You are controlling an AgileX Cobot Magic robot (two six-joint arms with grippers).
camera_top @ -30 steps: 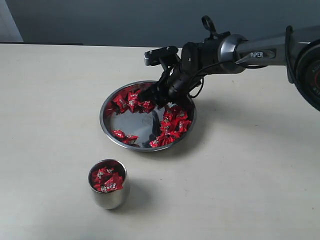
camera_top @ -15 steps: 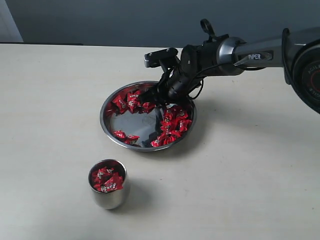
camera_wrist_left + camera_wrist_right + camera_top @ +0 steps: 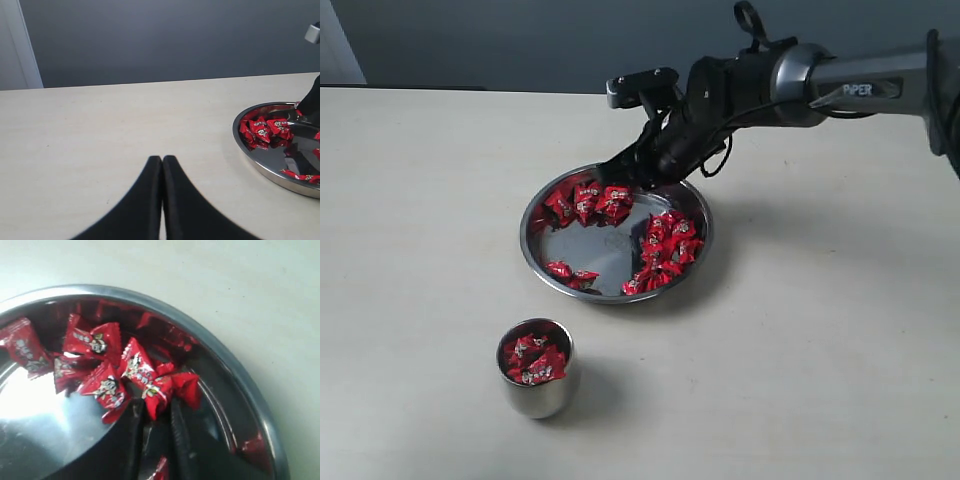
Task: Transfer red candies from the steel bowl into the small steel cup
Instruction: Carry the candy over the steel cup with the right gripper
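Observation:
The steel bowl sits mid-table with red candies clustered along its far and right sides. My right gripper hangs over the bowl's far rim, just above the far cluster. In the right wrist view, the right gripper is shut on a red candy, with more candies lying beyond it in the bowl. The small steel cup stands nearer the front, holding several red candies. My left gripper is shut and empty over bare table, left of the bowl.
The right arm reaches in from the right over the table's far side. A grey wall runs behind the table's far edge. Pale tabletop surrounds bowl and cup.
My right gripper has lifted out of the candy pile, with a candy between its fingers. Bowl and cup have not moved.

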